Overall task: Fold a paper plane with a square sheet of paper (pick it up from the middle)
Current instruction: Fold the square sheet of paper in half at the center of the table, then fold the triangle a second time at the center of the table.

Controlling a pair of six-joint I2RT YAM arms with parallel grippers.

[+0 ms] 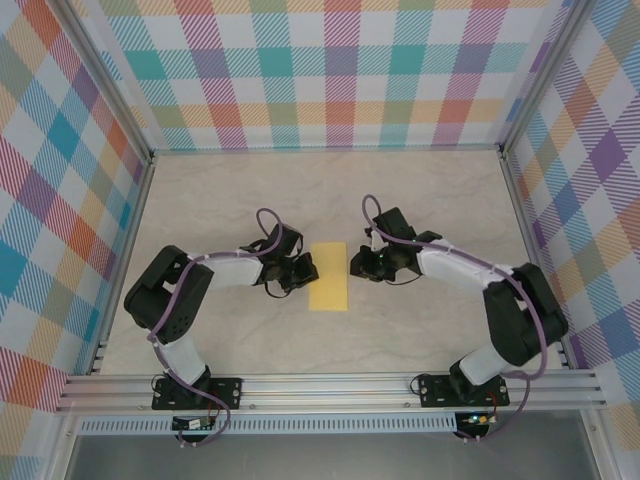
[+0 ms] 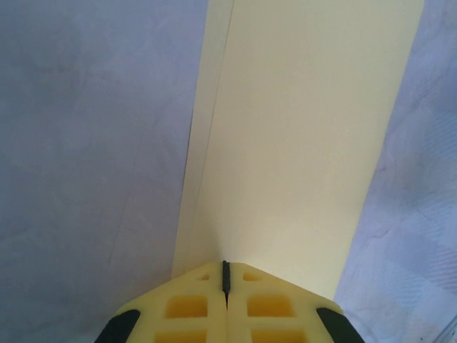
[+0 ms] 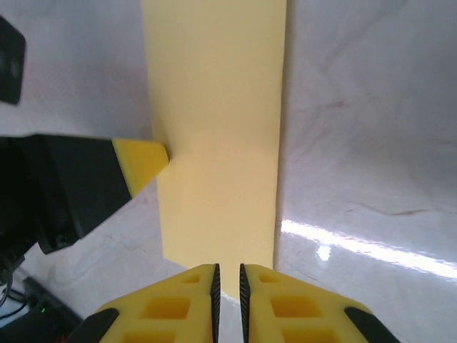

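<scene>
Bright-yellow thin square sheet of paper (image 1: 328, 276), already halved into a narrow rectangle, lies flat on the pale marbled table (image 1: 430, 200). Left gripper (image 2: 226, 277), pressed together, touches its left edge. Right gripper (image 3: 228, 277), barely parted and empty, waits opposite. Corner folds likely come next, needing a lifted corner.

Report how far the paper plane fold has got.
Done: the thin bright-yellow paper sheet lies on the table as a narrow two-layer rectangle, so one lengthwise fold looks made. In hand: the left gripper, jaws shut, has its tip at one long edge; the right gripper, jaws barely apart, faces the opposite edge, holding nothing. Left: nose corners and wing folds; no pointed shape shows yet.
</scene>
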